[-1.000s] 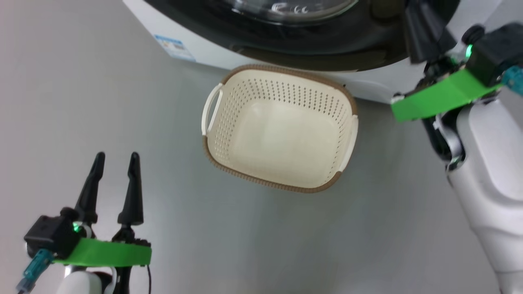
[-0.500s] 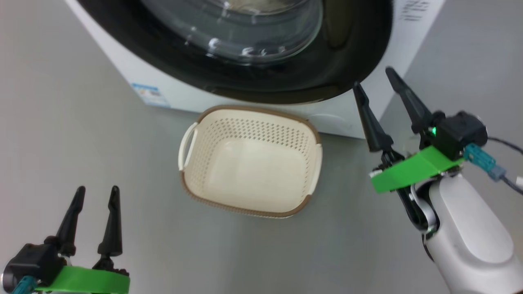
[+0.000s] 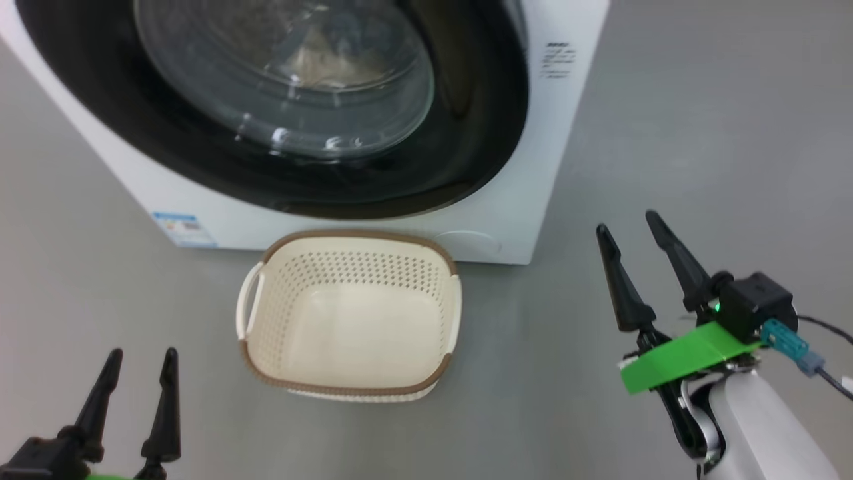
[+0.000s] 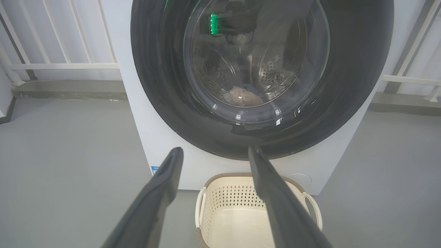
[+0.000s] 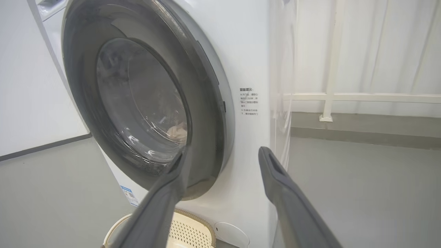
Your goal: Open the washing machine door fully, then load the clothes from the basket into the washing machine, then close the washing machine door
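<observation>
Left of the basket [image 3: 346,280] we hold our left tool [image 3: 144,352] spread apart; right of it, our right tool [image 3: 626,222] likewise.

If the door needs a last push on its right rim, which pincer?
Probably right: the right pincer, open, stands nearer the right rim of the washing machine door; the left pincer sits lower, left of the basket.

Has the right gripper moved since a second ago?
Yes. The right gripper has pulled back from the glossy black-rimmed round washing machine door, ending clear of its right edge.
</observation>
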Available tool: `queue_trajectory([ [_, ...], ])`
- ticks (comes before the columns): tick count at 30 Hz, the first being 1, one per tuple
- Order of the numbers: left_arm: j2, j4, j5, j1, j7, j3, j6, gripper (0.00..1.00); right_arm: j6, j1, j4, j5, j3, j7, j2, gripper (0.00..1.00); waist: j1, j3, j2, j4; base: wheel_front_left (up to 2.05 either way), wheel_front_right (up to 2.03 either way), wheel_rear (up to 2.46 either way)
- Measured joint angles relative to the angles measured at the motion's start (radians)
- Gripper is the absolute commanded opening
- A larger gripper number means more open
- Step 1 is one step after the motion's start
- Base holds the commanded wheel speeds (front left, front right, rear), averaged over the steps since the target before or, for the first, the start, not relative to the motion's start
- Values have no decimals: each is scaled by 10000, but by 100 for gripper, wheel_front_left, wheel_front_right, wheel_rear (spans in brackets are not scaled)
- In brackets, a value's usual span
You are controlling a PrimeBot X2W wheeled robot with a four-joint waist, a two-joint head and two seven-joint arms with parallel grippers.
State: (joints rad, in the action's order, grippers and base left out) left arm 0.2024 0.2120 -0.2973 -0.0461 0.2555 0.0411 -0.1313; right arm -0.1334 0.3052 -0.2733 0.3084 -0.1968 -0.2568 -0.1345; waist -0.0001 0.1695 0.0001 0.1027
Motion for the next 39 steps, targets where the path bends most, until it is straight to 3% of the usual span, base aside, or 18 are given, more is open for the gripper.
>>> queue_trajectory([
  [19,232,17,0,546,0,199,0,100,2,-1834,324,-2,790,0,50,100,1,-937,0,-1440,0,0,0],
  [39,268,19,-12,731,-2,228,0,100,2,-2555,420,-15,1394,0,257,100,2,-1025,-1,-1904,0,0,0],
])
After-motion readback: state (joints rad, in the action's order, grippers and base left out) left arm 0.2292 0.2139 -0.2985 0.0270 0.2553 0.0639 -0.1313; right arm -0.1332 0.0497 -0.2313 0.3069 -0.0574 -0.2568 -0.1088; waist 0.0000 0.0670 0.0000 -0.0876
